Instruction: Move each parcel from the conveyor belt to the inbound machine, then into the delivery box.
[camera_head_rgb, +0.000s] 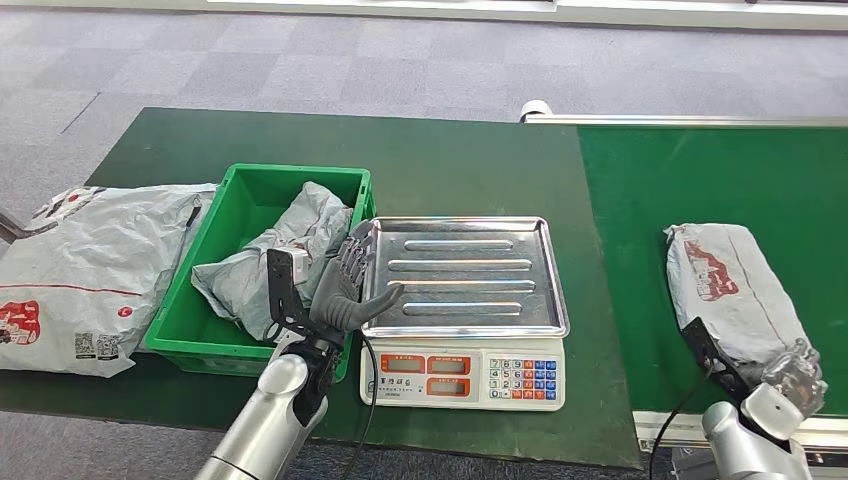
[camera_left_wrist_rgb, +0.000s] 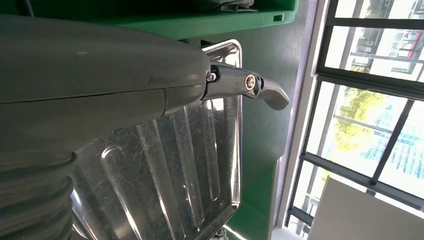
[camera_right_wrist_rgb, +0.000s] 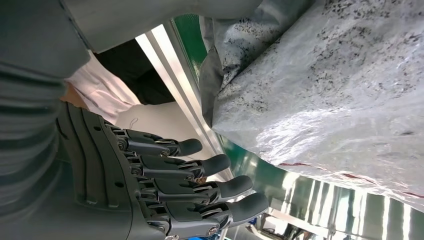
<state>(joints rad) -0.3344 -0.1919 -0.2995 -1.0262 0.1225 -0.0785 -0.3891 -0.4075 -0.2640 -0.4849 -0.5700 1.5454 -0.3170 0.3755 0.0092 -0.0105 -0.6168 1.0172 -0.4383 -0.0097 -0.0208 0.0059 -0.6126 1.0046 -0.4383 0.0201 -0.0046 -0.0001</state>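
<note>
Left hand (camera_head_rgb: 350, 290) fingers spread, empty, over scale tray (camera_head_rgb: 470, 232); right hand (camera_right_wrist_rgb: 150, 190) fingers apart, seemingly just beside conveyor parcel (camera_head_rgb: 735, 290).

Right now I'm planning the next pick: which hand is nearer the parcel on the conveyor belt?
Right. The right hand sits at the parcel's near end; the left hand is across the scale tray.

A grey parcel (camera_head_rgb: 735, 290) lies on the belt (camera_head_rgb: 700, 180), the right hand (camera_head_rgb: 795, 375) at its near end. The empty left hand (camera_head_rgb: 350, 290), fingers spread, hovers between the scale (camera_head_rgb: 465, 300) and the green box (camera_head_rgb: 215, 290), which holds another parcel (camera_head_rgb: 275, 260).
</note>
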